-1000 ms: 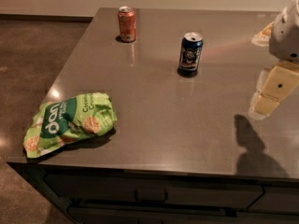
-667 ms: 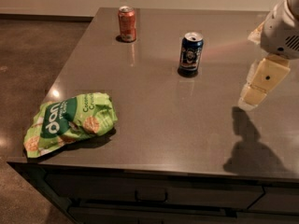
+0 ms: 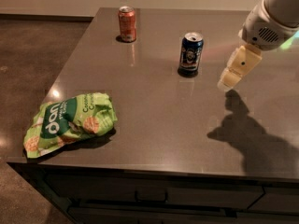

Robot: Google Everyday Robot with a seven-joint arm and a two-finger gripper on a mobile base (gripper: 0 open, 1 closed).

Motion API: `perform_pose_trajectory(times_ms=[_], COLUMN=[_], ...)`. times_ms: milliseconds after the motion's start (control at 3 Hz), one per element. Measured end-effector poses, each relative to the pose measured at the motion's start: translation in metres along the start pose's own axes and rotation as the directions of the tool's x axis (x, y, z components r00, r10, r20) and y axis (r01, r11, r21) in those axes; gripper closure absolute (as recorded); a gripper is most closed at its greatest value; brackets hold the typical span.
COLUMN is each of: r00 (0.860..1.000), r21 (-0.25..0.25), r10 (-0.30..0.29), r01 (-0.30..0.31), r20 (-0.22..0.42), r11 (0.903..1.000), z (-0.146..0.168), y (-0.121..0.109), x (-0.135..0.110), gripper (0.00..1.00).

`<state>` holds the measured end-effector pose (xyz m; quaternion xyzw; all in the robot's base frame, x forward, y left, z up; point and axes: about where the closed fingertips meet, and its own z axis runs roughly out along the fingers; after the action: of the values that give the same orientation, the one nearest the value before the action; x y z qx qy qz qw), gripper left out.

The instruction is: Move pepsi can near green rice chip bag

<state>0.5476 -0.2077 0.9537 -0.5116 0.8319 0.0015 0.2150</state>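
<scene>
Gripper point(image 3: 228, 81) hovers beside upright pepsi can point(image 3: 191, 53), not touching it

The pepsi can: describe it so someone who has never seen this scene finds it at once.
On the grey table, two cans stand toward the far side. The pepsi can is the one nearer the gripper at the picture's right. It is dark blue; the other can is orange-red.

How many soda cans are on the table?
2. The pepsi can stands beside the hovering tool, to its left in view; the orange-red can stands farther back and further left. None seem hidden.
</scene>
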Motion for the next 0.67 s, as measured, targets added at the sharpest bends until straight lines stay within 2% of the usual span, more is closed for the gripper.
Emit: perform_pose_trajectory(times_ms=[667], r00=[0.994], r21=[-0.003], r10=[0.082], r01=[-0.082], r20=[0.066], r11=[0.9966], z=[0.032], y=[-0.041], x=[-0.026], gripper=[0.00])
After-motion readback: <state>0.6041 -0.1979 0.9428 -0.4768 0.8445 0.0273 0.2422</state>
